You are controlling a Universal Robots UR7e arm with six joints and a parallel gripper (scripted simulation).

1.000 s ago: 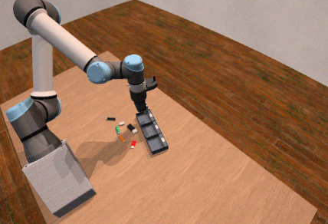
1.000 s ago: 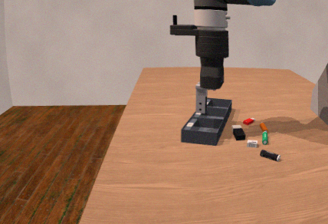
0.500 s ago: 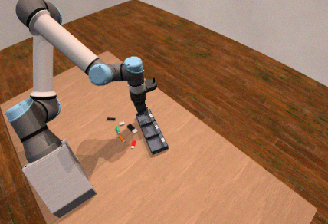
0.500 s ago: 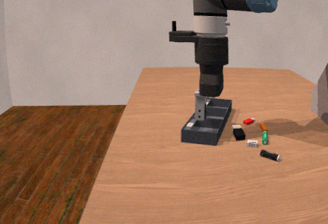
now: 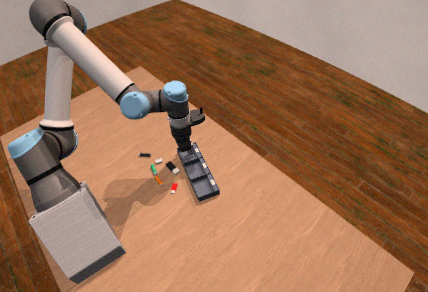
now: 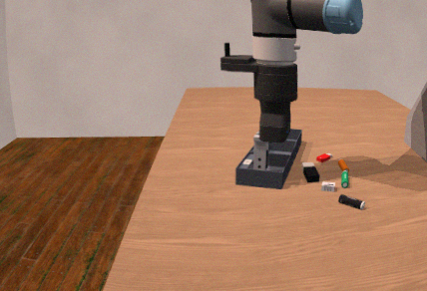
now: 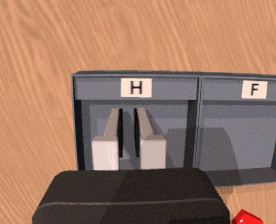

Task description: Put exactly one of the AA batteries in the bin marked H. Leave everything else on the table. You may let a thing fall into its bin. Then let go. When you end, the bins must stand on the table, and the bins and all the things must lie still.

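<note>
Gripper (image 7: 128, 115): pointing straight down over the bin marked H (image 7: 77, 123), fingers inside that compartment's outline in the wrist view. Gap is narrow, w/ a dark strip in it; cannot tell whether anything is pinched there. In the exterior view the fingertips sit below the bin's rim.

Item 1. Bin row (image 6: 259, 179): dark blue-grey, several compartments end to end, standing flat on the table (image 6: 210, 239). H is the end compartment, directly under the gripper; the compartment labelled F (image 7: 255, 90) is next along, to the gripper's right in the wrist view.

Item 2. Cylindrical cells, 3 pcs, all lying on the table outside the bins, well apart from the gripper on the side away from the table's long edge:
- green cell (image 6: 344, 179), w/ a light cap
- orange cell (image 6: 343, 164), just beside the green one
- black cell (image 6: 351, 201), farthest from the gripper

Item 3. Other loose pcs, same side:
- red piece (image 7: 250, 223), w/ a white tip, near the bin wall, just beside the gripper body in the wrist view
- black block w/ a white end (image 6: 310, 171), close to the bin row
- small white piece (image 6: 328, 186), btwn the block and the black cell

Item 4. Arm base (image 5: 75, 235): grey box at the table edge, far from the gripper.
</note>
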